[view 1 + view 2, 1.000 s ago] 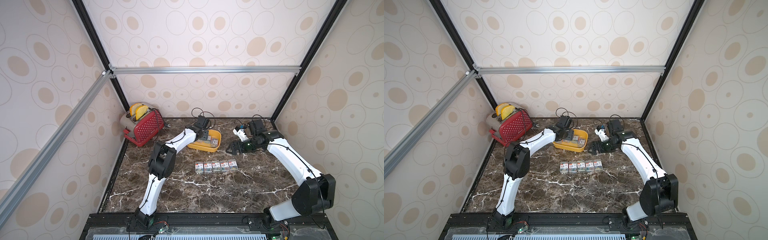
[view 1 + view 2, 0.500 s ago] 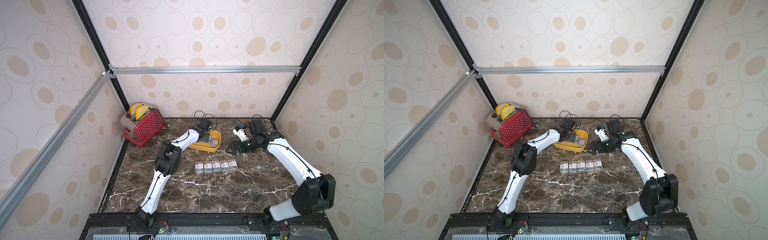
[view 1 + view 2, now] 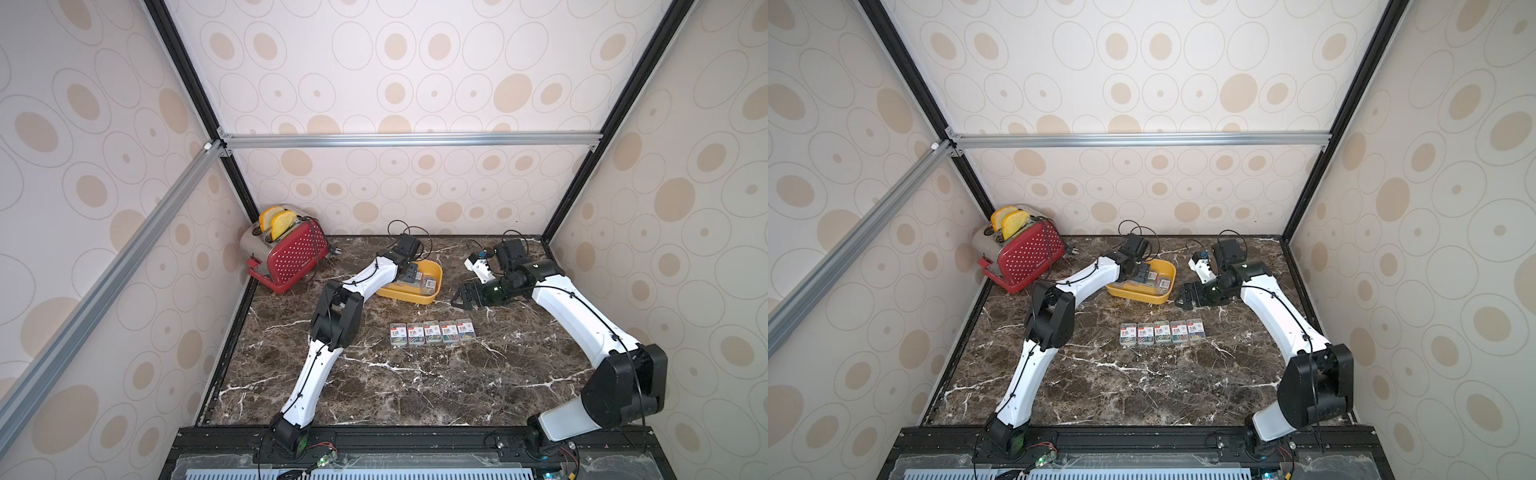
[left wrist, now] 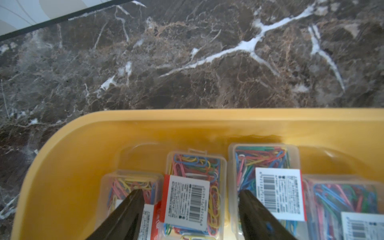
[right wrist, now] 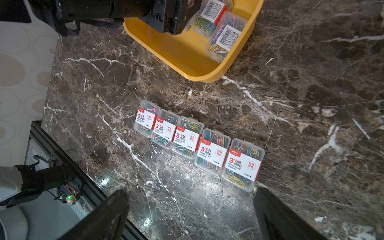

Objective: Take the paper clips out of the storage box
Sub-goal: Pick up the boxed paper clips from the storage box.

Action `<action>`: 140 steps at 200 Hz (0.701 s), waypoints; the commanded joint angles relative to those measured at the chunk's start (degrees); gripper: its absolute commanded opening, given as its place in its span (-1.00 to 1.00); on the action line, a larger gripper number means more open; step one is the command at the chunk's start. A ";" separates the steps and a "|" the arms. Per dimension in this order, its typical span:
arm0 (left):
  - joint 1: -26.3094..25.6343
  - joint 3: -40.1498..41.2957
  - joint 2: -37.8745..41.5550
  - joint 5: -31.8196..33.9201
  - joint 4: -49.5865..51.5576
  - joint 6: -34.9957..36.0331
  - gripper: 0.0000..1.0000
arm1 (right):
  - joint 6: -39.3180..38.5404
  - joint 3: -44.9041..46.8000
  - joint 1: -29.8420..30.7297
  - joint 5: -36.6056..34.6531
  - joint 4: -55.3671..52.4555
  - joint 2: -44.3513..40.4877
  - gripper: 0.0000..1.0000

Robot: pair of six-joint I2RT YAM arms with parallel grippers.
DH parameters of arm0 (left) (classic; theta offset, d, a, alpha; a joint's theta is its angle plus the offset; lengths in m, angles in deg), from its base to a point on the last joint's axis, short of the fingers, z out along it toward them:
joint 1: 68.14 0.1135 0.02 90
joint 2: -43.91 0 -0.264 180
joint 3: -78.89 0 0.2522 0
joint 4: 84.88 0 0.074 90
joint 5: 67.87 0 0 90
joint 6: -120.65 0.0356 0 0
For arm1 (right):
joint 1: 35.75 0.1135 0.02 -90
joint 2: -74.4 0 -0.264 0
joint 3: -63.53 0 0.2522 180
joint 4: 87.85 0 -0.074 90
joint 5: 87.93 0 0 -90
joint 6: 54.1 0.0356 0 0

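The yellow storage box [image 3: 409,296] [image 3: 1138,296] stands at the back middle of the marble table. Several clear boxes of paper clips [image 4: 187,197] [image 5: 225,37] lie inside it. My left gripper [image 3: 411,272] [image 3: 1145,272] [image 4: 191,192] reaches down into it, open. Its fingers [image 4: 133,207] stand on either side of one clip box, with a gap on each side. Several more boxes of paper clips [image 3: 432,332] [image 3: 1161,332] [image 5: 199,143] lie in a row on the table in front. My right gripper [image 3: 457,298] [image 3: 1181,298] [image 5: 190,192] hovers open and empty to the right of the storage box.
A red dotted toaster [image 3: 286,253] [image 3: 1021,253] with two bread slices stands in the back left corner. Patterned walls close in the back and both sides. In the right wrist view the table's front edge [image 5: 87,176] lies past the row of clips.
The left arm's elbow has swung a little to the right while its gripper stayed in the storage box and its jaws widened slightly. The right arm has not moved.
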 commanded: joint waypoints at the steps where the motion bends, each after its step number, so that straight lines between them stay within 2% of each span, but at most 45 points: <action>1: 0.72 -1.13 -2.60 -1.35 3.72 1.19 0.42 | -0.64 -1.05 0.03 0.69 -0.29 0.68 1.00; 17: 0.65 -0.77 -2.84 -2.48 3.72 1.05 0.34 | -0.61 -1.07 0.10 0.84 -0.40 0.76 1.00; 40: 0.71 -1.59 -3.89 -1.86 8.00 0.74 0.34 | -0.54 -1.03 0.09 0.76 -0.40 0.64 1.00; 71: 0.81 1.11 -2.35 1.44 9.73 -0.45 0.46 | -0.53 -0.92 0.07 0.85 -0.40 0.64 1.00; 94: 1.16 4.46 0.12 1.08 8.41 -0.54 0.47 | -0.37 -0.83 0.09 0.85 -0.35 0.45 1.00; 140: 1.61 2.32 -1.44 -0.89 10.74 -0.35 0.22 | -0.14 -0.25 0.11 0.81 -0.23 -0.01 1.00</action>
